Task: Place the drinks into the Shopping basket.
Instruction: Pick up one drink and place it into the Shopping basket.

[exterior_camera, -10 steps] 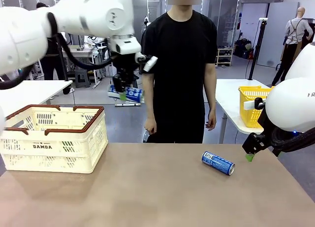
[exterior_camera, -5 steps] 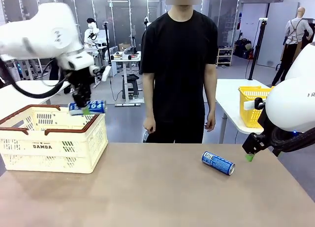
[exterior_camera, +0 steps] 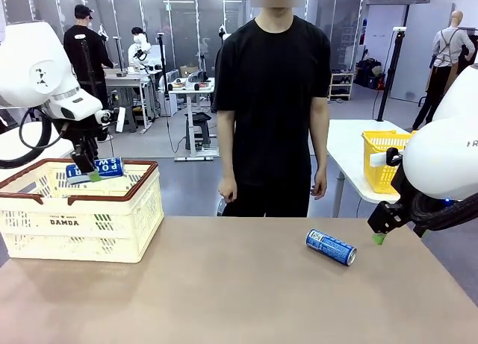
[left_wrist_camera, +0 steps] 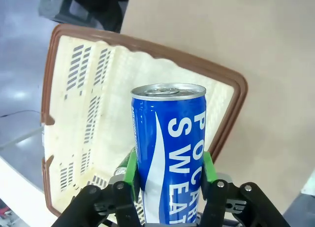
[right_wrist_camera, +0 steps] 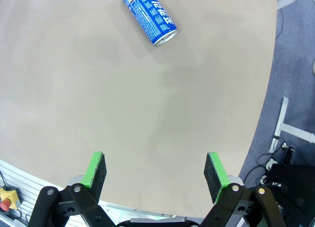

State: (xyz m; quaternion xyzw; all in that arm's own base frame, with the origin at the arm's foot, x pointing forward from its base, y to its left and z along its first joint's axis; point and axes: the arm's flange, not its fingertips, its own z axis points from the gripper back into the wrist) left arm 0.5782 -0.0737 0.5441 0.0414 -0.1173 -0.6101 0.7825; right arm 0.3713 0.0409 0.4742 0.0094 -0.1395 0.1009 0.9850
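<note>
Since a second ago your left arm has swung its slim blue metal can with white lettering point(exterior_camera: 95, 169) away from in front of the person and down to the left, while your right arm and the other can have not moved. Nearest you, the brown bench point(exterior_camera: 239, 299) carries the second blue metal can point(exterior_camera: 330, 247) lying on its side towards the right. The right jaws hang spread wide and empty just beside it, at the bench's right edge. On the left stands the large cream-white slotted plastic basket with a dark brown rim point(exterior_camera: 75, 232). The left jaws are clenched on the first can, held sideways just over the basket's opening. You are at the drop-off, I judge: lower a little, release, then send an arm for the lying can. Count two blue cans and one cream basket. Beyond stands the person in a black shirt point(exterior_camera: 272, 98), and farther right one bright yellow mesh basket point(exterior_camera: 385, 161).
</note>
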